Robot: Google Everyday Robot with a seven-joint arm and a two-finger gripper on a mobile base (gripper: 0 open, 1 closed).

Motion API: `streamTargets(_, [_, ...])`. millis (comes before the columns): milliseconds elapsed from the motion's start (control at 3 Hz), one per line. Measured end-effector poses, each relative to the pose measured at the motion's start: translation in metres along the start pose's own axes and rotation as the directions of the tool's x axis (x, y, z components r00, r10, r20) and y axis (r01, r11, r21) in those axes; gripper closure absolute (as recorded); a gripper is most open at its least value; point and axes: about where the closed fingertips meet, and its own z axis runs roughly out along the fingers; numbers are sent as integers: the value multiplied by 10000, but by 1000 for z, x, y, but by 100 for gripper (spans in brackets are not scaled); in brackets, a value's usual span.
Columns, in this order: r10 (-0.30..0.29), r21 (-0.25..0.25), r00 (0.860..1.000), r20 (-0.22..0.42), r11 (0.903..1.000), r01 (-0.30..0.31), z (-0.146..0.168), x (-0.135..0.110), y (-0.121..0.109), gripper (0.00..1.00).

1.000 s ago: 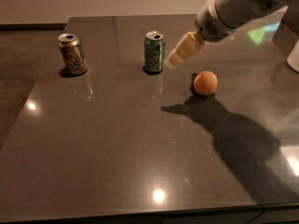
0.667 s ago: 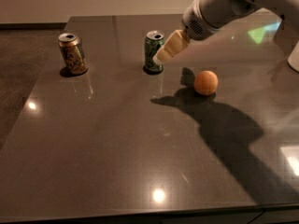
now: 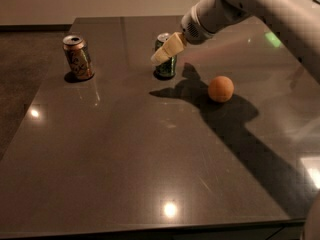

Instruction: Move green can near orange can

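Your gripper (image 3: pixel 162 55) hangs at the green can (image 3: pixel 167 68), its jaws wide open, while that can stands well apart from the orange can (image 3: pixel 78 57), so the whole move remains.

Cream pincer (image 3: pixel 160 58) at green patterned can (image 3: pixel 168 68); orange-gold mottled can (image 3: pixel 78 57); orange ball (image 3: pixel 220 88).
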Motion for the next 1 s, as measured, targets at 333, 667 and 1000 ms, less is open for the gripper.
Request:
streamTargets(333, [216, -260, 9998, 10, 9994, -216, 16, -3, -2, 0])
streamTargets(667, [188, -586, 9998, 53, 9981, -185, 26, -9, 4, 23])
streamTargets(1000, [91, -708, 9999, 65, 9974, -86, 28, -13, 8, 45])
